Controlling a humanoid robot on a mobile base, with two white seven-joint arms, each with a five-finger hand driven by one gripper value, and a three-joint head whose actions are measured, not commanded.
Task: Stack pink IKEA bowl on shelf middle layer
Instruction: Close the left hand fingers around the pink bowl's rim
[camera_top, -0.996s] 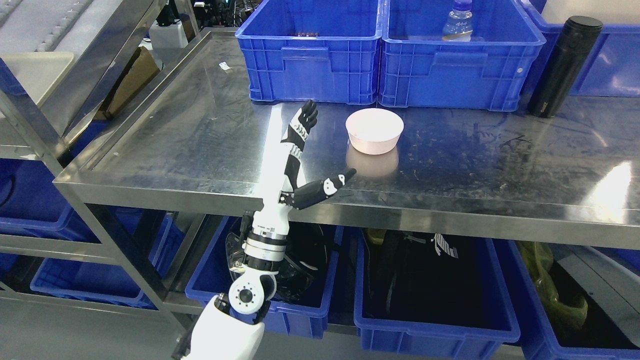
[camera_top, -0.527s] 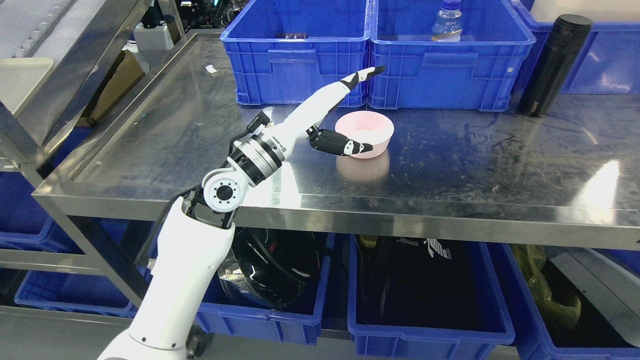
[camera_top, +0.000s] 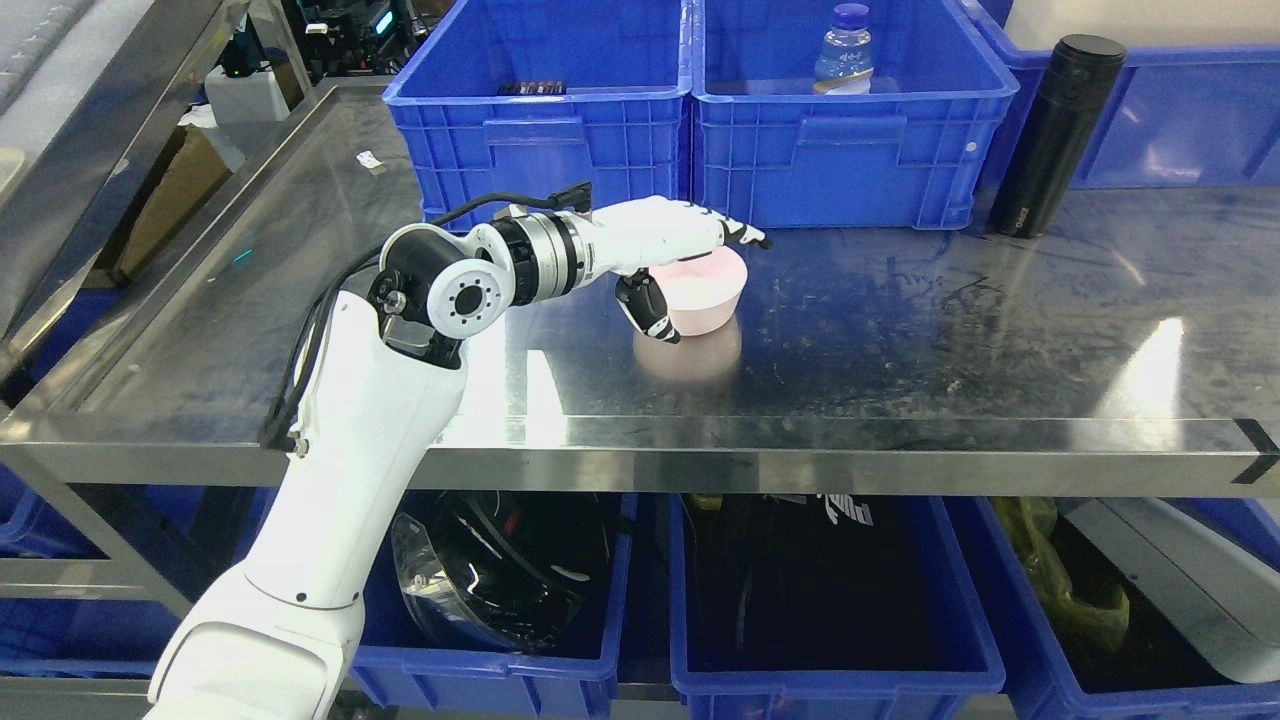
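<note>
1. Head view: since the earlier frame, the left hand (camera_top: 672, 258) has swung down from pointing upward onto the pink bowl (camera_top: 705, 292); the camera has also shifted.
2. Fingers (camera_top: 738, 233) lie across the bowl's rim and the thumb (camera_top: 648, 310) presses its near wall, but the hand is only starting to close on the bowl.
3. The bowl rests on the steel shelf (camera_top: 900, 340), in front of two blue crates (camera_top: 690, 130).
4. A black flask (camera_top: 1045, 135) stands well apart at the right.

small print on black flask (camera_top: 1050, 135), too blurred to read
</note>
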